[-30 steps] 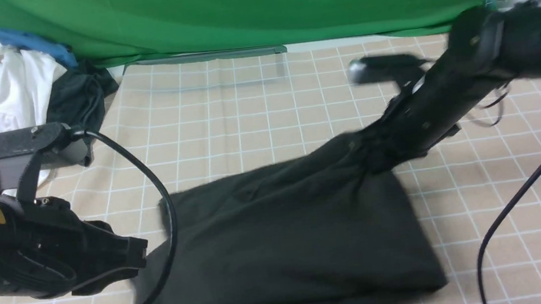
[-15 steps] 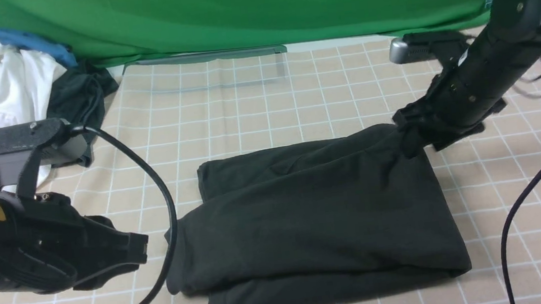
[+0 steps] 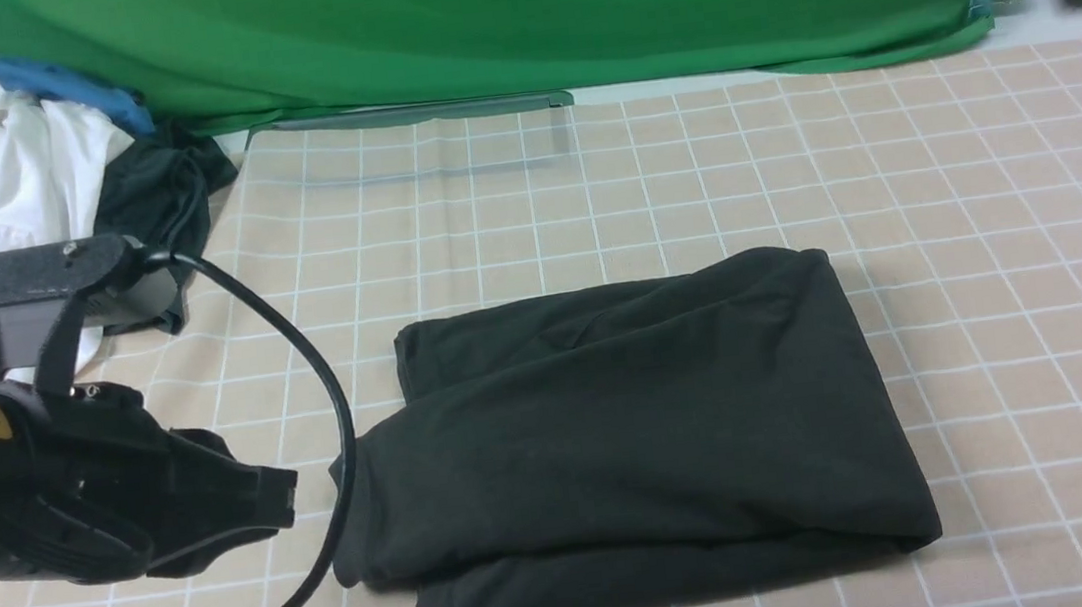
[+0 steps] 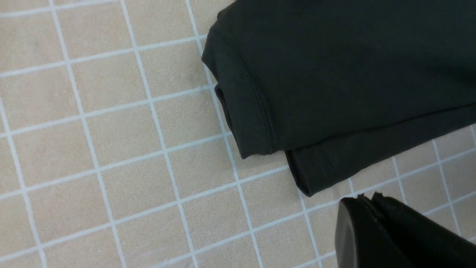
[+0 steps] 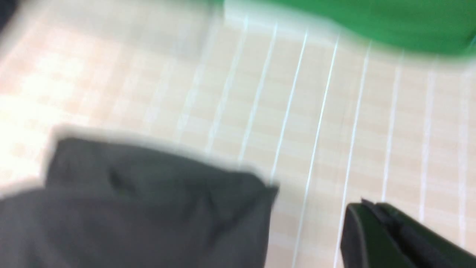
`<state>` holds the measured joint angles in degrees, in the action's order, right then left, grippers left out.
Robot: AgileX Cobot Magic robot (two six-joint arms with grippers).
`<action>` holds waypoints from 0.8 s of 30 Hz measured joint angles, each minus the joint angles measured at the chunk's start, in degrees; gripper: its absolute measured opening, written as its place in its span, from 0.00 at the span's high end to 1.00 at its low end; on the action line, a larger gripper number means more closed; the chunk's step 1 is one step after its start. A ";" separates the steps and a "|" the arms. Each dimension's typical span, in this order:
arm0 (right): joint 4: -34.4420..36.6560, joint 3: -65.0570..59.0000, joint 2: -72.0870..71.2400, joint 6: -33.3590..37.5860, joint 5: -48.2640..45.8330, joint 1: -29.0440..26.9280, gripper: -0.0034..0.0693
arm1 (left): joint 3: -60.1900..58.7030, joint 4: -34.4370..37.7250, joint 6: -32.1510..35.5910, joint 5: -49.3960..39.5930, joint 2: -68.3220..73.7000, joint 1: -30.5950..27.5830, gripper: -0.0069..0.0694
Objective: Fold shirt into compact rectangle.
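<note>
The shirt (image 3: 635, 434) lies folded on the table (image 3: 997, 245), a little right of the middle and toward the near edge. It forms a rough rectangle of stacked black layers: the upper layer reaches farthest left near the front, a lower layer shows as a strip along the near edge, and another layer sticks out at the far left corner. The right side is a smooth rounded fold. No print shows on the top surface.

In the left wrist view, a stitched hem of the shirt (image 4: 334, 74) curves around a corner, with a second layer peeking out beneath it, flat on the checked cloth.

The left gripper (image 3: 260, 499) hovers just left of the shirt, near its left edge but not touching it. Its fingers hold nothing and are closed; only one dark finger shows in the wrist view. A black cable (image 3: 332, 416) loops from the arm past the shirt's left edge.

The right gripper (image 5: 401, 238) is well apart from the shirt and holds nothing; the right wrist view is blurred, and its finger spread cannot be told.

A pile of white, blue and dark clothes (image 3: 14, 168) sits at the far left, in front of a green backdrop (image 3: 521, 14).
</note>
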<state>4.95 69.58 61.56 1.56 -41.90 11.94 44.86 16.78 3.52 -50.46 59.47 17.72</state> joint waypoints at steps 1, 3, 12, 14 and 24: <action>0.00 -2.51 -4.28 -0.02 2.91 0.00 0.90 | 0.00 0.05 0.00 0.36 0.00 0.00 0.89; 0.00 -7.54 -11.92 -0.02 8.04 0.00 0.90 | 0.00 0.05 0.00 1.42 0.00 0.00 0.89; -0.15 -32.10 -42.57 0.27 28.54 0.00 0.90 | 0.00 1.29 0.71 5.74 0.00 0.00 0.89; -0.15 -35.54 -47.27 0.27 31.02 0.00 0.90 | 0.00 1.36 0.76 5.85 -0.05 0.00 0.89; -0.15 -39.09 -54.31 0.32 33.85 0.00 0.89 | -0.57 1.36 1.53 4.91 -7.76 0.00 0.89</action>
<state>4.81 30.48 7.25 1.87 -8.05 11.94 44.29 18.14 5.05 -45.54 51.71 17.72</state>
